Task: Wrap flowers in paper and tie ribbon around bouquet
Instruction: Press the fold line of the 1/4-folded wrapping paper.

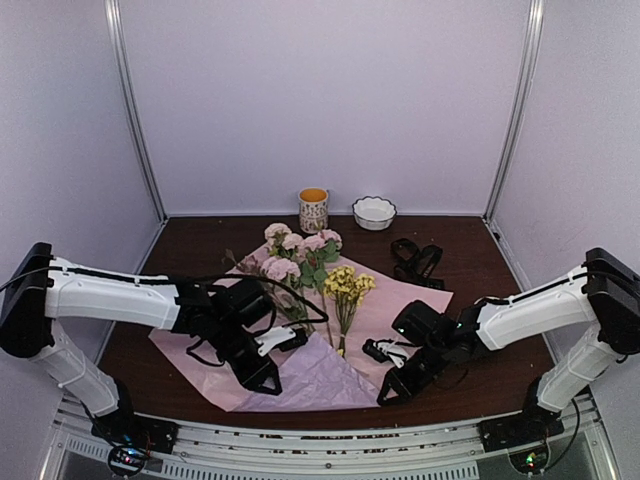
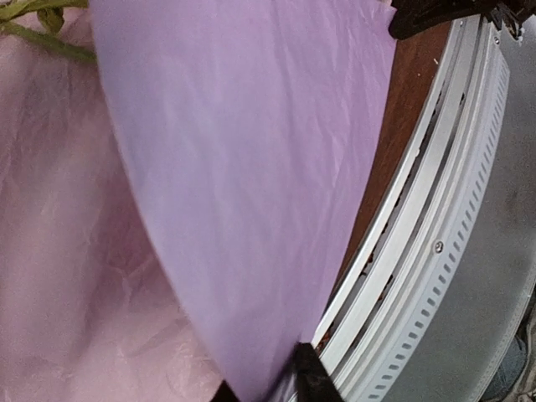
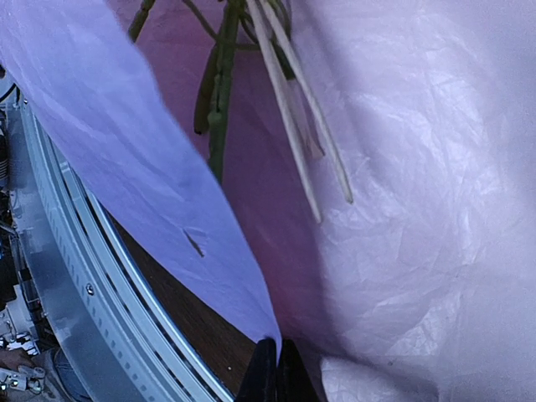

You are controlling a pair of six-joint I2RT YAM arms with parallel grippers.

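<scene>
**Near edge of the paper lifted, stems lying just beyond it at 12 o'clock**

The paper [image 1: 400, 300] lies spread on the desk [image 1: 480, 270] with the flowers [image 1: 310, 265] on top of it. Their long axis runs 12 to 6 o'clock: rose and yellow heads at the far end, bare stem ends at the near end.

The sheet's near edge stands up as a lilac flap [image 1: 320, 380], strung between the two arms. The stem ends lie just at 12 o'clock from this flap, so I judge the coming fold has to carry it away from the bases and over them.

The right end effector [image 1: 392, 390] is at the flap's 3 o'clock end. In its wrist view it is closed tight on a corner of the paper [image 3: 167, 167], with the stems [image 3: 219, 109] beyond.

The left end effector [image 1: 268, 378] is at the 9 o'clock end. It is narrow, and the paper [image 2: 251, 167] runs down between its tips. I cannot tell whether it actually pinches the sheet.

The left arm is the nearer to the rose stems, its wrist just beside them. The yellow sprigs' stems end about midway between the two arms.

The ribbon [image 1: 417, 262] sits in a black heap off the paper, at 1 o'clock from the right end effector and apart from it.

At the far edge a patterned mug [image 1: 314, 210] shows orange inside, and a white scalloped bowl [image 1: 374, 212] stands beside it. What either holds cannot be made out.
</scene>
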